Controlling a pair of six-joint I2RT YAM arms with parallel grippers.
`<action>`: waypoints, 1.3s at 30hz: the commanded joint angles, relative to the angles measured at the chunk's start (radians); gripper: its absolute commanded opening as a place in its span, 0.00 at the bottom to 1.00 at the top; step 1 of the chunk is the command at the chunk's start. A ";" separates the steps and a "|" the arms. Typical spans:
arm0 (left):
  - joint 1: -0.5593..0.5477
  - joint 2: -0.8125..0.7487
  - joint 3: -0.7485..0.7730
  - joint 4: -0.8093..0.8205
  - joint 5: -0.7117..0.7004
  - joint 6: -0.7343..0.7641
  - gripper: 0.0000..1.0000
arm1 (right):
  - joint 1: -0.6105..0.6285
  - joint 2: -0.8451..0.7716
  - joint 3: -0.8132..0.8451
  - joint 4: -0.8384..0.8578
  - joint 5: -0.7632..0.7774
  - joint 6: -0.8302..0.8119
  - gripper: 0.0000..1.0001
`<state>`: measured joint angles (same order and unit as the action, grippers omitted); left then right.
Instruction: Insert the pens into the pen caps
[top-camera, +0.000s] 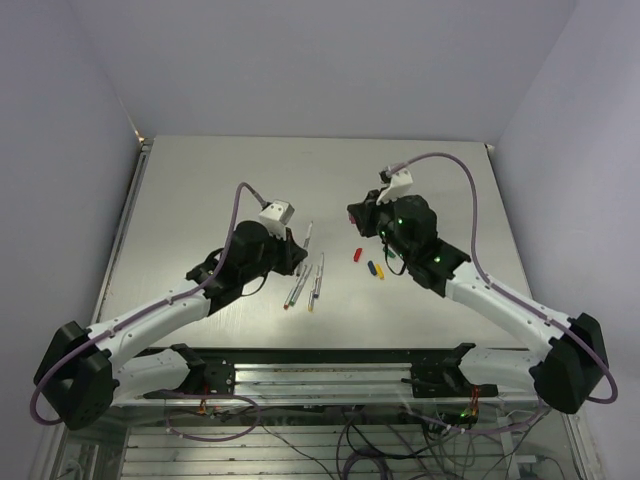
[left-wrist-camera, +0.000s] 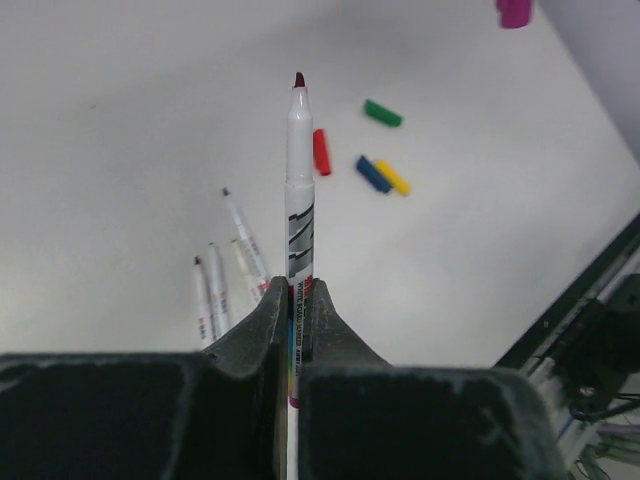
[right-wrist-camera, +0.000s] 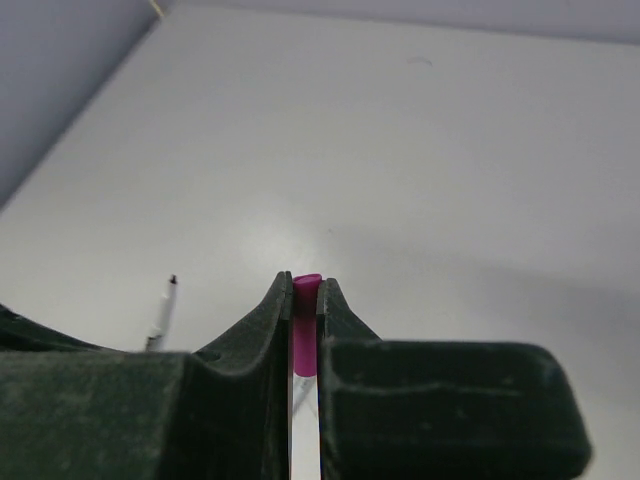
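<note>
My left gripper (left-wrist-camera: 298, 290) is shut on the lower barrel of a grey-white pen (left-wrist-camera: 298, 200) and holds it above the table, its dark reddish tip pointing away. In the top view this gripper (top-camera: 292, 252) is left of centre with the pen (top-camera: 306, 233) sticking out. My right gripper (right-wrist-camera: 306, 290) is shut on a magenta cap (right-wrist-camera: 306, 298), open end outward. In the top view it (top-camera: 358, 216) is raised opposite the left gripper, a gap between them. Red (left-wrist-camera: 321, 151), green (left-wrist-camera: 382, 113), blue (left-wrist-camera: 372, 174) and yellow (left-wrist-camera: 393, 178) caps lie on the table.
Several loose pens (top-camera: 308, 282) lie side by side below the left gripper, and show in the left wrist view (left-wrist-camera: 218, 290). The red cap (top-camera: 357, 254) and the blue and yellow caps (top-camera: 375, 269) lie just below the right gripper. Grey walls enclose the table (top-camera: 200, 190).
</note>
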<state>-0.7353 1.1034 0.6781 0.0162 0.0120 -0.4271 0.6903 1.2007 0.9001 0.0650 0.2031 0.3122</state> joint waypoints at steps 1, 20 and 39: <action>-0.006 -0.042 -0.037 0.213 0.134 -0.040 0.07 | 0.031 -0.070 -0.093 0.254 0.014 0.018 0.00; -0.007 -0.094 -0.086 0.362 0.228 -0.102 0.07 | 0.102 -0.048 -0.176 0.634 0.036 0.083 0.00; -0.008 -0.076 -0.087 0.391 0.255 -0.106 0.07 | 0.131 -0.001 -0.151 0.677 0.020 0.103 0.00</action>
<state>-0.7368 1.0275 0.5922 0.3649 0.2436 -0.5354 0.8139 1.2026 0.7231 0.7017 0.2207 0.4088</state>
